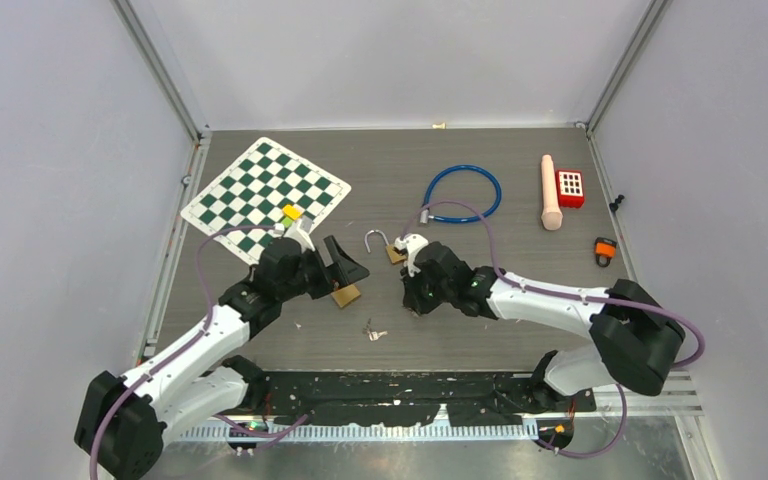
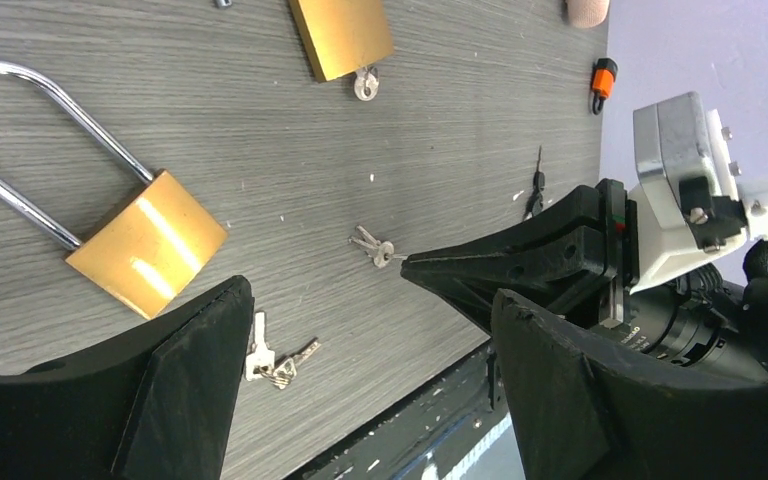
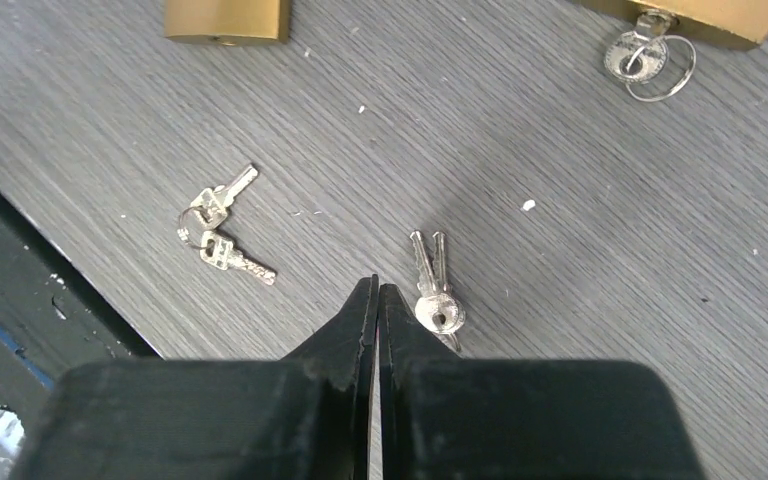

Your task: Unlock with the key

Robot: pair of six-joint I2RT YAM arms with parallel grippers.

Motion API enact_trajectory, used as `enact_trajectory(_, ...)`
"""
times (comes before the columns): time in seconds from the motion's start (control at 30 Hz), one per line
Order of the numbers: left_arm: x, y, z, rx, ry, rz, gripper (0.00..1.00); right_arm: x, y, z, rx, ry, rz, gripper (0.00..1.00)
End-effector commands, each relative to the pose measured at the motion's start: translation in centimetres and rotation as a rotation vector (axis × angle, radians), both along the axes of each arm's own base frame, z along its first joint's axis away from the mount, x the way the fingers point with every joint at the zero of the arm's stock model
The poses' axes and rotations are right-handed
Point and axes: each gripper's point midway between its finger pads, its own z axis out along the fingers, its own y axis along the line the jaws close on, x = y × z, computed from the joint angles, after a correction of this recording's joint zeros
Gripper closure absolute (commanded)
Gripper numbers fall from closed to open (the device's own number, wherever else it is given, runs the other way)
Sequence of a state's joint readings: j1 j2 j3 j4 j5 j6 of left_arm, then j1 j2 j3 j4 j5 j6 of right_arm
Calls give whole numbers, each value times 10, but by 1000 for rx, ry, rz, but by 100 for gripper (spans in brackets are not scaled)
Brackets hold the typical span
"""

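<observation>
Padlock (image 1: 396,253) of brass, with a key (image 2: 365,85) on a ring seated in its keyhole, lies flat about midway between the left and right edges of the worktop (image 1: 480,345), somewhat closer to the near edge than to the far one. A second padlock (image 2: 146,243), also brass, lies a little to the left of it and nearer the near edge, its steel shackle pointing away from the first.

The left end effector (image 2: 372,292) hovers well above the worktop, just to the side of this second padlock, its fingers spread wide with nothing between them. A pair of keys (image 3: 430,285) lies loose on the bare wood-grain surface between the two arms. The right end effector (image 3: 378,292) points down at the surface with its fingers pressed together and nothing pinched; its tip is just beside the heads of that pair, and whether it touches them cannot be told.

A bunch of keys (image 3: 218,235) lies apart from the pair, closer to the near edge. A chessboard (image 1: 265,195) lies toward the far-left corner.
</observation>
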State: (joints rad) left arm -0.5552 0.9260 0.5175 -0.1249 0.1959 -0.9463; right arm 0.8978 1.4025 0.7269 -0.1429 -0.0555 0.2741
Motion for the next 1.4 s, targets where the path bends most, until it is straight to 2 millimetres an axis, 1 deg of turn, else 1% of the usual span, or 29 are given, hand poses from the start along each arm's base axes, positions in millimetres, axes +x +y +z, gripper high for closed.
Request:
enact_trajectory(0.0,3,-11,13,-59,-24,-31,15,2,18,27,133,-91,66,95)
enact_trajectory(0.03,3,-12,13,-60,-18,-35,15,2,17,28,130,-94,65,95)
enact_trajectory(0.07,3,-13,12,-61,-13,-38,15,3,11,23,96,-88,48,93)
enact_trajectory(0.1,3,-13,11,-62,-8,-39,15,8,9,25,71,-101,27,84)
enact_trajectory(0.13,2,-14,11,-63,-6,-40,15,5,-1,14,4,-72,30,77)
enact_trajectory(0.17,2,-14,10,-63,-6,-40,15,9,-1,18,-18,-82,25,67)
enact_trajectory(0.2,2,-13,10,-60,-4,-38,15,4,-10,7,-83,-48,35,64)
enact_trajectory(0.23,2,-12,9,-56,-5,-32,15,9,-13,6,-119,-54,20,59)
enact_trajectory(0.27,3,-11,9,-52,-8,-27,15,6,-19,2,-157,-37,25,55)
enact_trajectory(0.4,4,-5,8,-23,-11,-5,15,3,-24,-7,-230,8,41,49)
enact_trajectory(0.53,3,-1,5,1,2,7,15,0,-19,-16,-282,35,68,48)
enact_trajectory(0.57,3,0,5,5,3,6,15,-4,-20,-23,-307,51,78,47)
enact_trajectory(0.73,2,1,2,14,9,12,15,-10,-19,-41,-364,84,101,50)
enact_trajectory(0.8,2,1,1,14,13,11,15,-10,-23,-49,-395,89,95,55)
enact_trajectory(0.93,1,1,1,14,19,7,15,-9,-27,-58,-429,89,95,71)
enact_trajectory(1.0,1,0,2,13,18,7,15,-7,-23,-55,-406,76,100,84)
enact_trajectory(1.07,1,0,2,9,20,5,15,-5,-18,-45,-369,50,106,93)
enact_trajectory(1.13,1,-2,3,1,21,2,15,-1,-14,-33,-331,14,110,95)
enact_trajectory(1.3,1,-10,6,-25,41,-26,15,5,-7,-2,-235,-82,112,95)
enact_trajectory(1.37,1,-12,3,-32,59,-31,15,8,-3,8,-195,-117,107,95)
